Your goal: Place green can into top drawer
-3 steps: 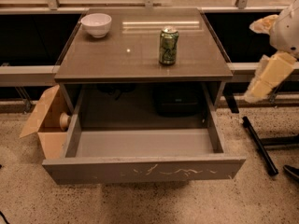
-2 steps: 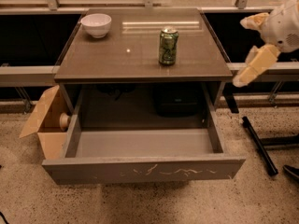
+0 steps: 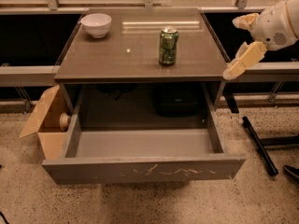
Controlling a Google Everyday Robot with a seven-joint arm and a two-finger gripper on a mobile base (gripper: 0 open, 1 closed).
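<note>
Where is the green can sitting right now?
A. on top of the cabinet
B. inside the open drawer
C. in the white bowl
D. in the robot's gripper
A: the green can stands upright on the cabinet top, behind the pulled-out top drawer, while the open gripper hangs by the cabinet's right edge, not touching the can.

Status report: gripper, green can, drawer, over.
Gripper open, empty, beside cabinet's right edge. Green can upright on cabinet top. Top drawer pulled out, nothing inside. White bowl back left, not in the way.
</note>
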